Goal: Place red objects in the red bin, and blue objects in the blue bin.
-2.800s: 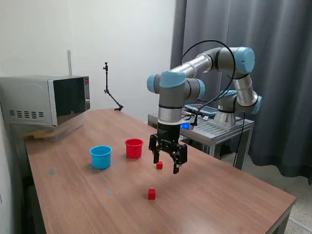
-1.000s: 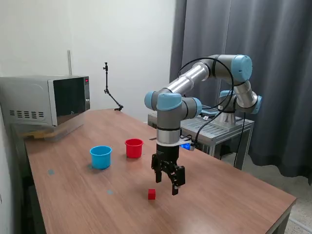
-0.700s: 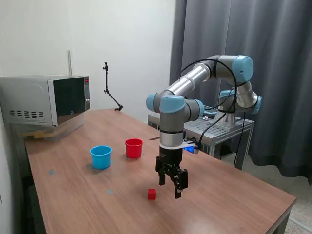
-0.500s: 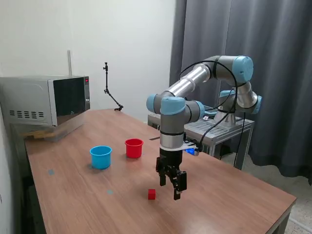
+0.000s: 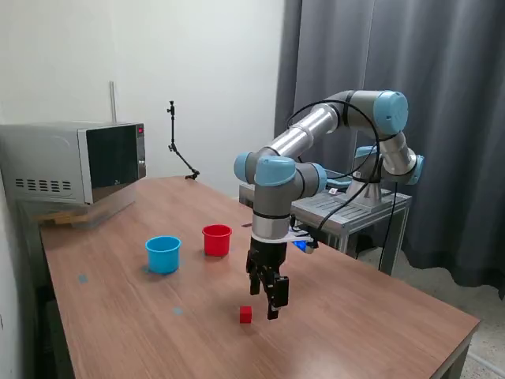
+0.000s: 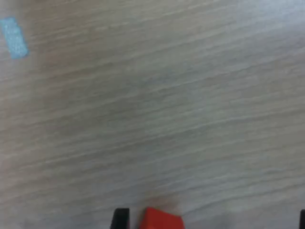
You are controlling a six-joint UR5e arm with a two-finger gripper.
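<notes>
1. My gripper (image 5: 267, 300) has swung toward the exterior view's left over the last half second and now hangs low, just beside the red cube (image 5: 245, 314) – I read this as lining up for a pick.
2. Its fingers stand apart with nothing between them; in the wrist view the cube (image 6: 161, 221) sits at the frame edge.
3. The red cup (image 5: 217, 239) and light-blue cup (image 5: 163, 253) wait well apart from it – smooth, rimmed plastic.
4. The table (image 5: 126, 316) is matte wood grain; the cube is small and sharp-edged.

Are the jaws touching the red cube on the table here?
Apart. In the exterior view the gripper hangs above and beside the red cube, with bare table between them.
</notes>
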